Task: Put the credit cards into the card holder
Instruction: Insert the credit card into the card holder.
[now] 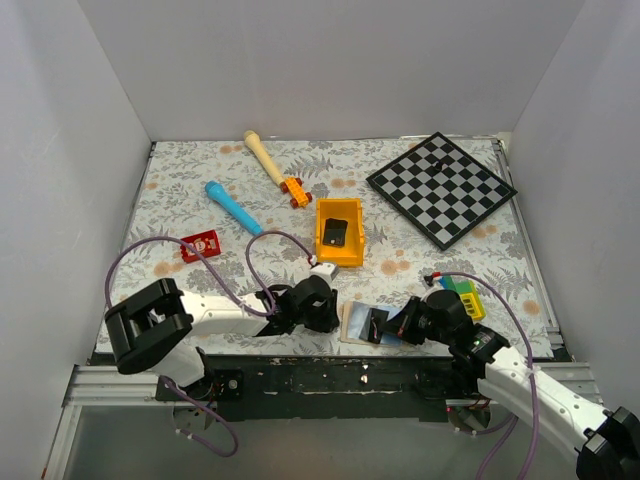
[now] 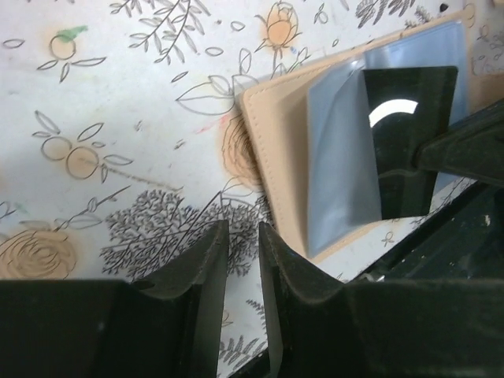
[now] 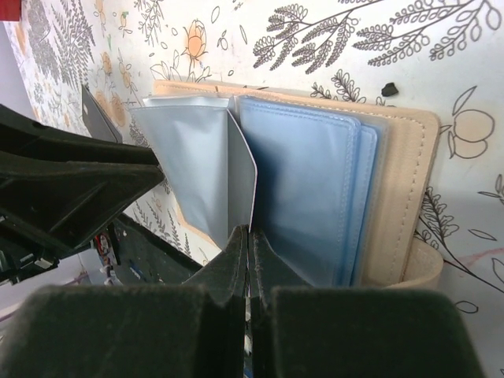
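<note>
Here, the card holder (image 1: 358, 324) lies open on the floral table (image 1: 180, 190) at the near edge, between the two arms. The right gripper (image 3: 249, 236) is closed on the lower edge of one pale pocket leaf, lifting it from the blue-grey stack. The left gripper (image 2: 242, 236) hangs just beside the holder's left edge, its fingers slightly apart and holding nothing. A black card (image 2: 409, 134) with a white arc shows at a clear leaf, and a right finger crosses the middle of its right edge. The red card (image 1: 200, 245) lies well apart to the left, past a purple cable (image 1: 215, 262). Farther back are a yellow-orange bin (image 1: 340, 261), a blue marker (image 1: 232, 207), a wooden stick (image 1: 263, 155) and a chessboard (image 1: 440, 188).
</note>
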`<state>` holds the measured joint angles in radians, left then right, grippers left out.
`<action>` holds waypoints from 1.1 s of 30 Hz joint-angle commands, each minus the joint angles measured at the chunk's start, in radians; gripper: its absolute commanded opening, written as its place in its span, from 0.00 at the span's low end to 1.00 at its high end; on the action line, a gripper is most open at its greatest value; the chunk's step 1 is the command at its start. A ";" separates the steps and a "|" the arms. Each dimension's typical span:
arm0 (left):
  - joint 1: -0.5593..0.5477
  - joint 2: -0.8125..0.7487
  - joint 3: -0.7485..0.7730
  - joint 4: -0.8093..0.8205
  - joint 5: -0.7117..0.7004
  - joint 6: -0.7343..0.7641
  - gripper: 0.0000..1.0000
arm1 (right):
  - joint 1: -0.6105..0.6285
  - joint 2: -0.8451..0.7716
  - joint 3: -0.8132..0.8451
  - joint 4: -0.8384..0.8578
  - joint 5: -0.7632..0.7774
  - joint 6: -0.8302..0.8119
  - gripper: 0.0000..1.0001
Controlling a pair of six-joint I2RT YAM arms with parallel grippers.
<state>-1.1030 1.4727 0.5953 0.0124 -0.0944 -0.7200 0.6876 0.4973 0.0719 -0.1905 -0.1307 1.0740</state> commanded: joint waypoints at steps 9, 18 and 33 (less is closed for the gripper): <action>0.002 0.126 0.072 0.046 0.045 0.040 0.20 | 0.004 0.081 -0.026 -0.003 -0.007 -0.062 0.01; 0.002 0.140 0.063 0.049 0.050 0.036 0.18 | 0.003 0.170 -0.007 0.075 -0.038 -0.115 0.01; 0.002 0.144 0.070 0.041 0.062 0.030 0.13 | 0.004 0.368 0.040 0.215 -0.052 -0.164 0.01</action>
<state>-1.0985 1.5860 0.6674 0.0986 -0.0578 -0.6987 0.6872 0.7998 0.1093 0.0448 -0.1947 0.9615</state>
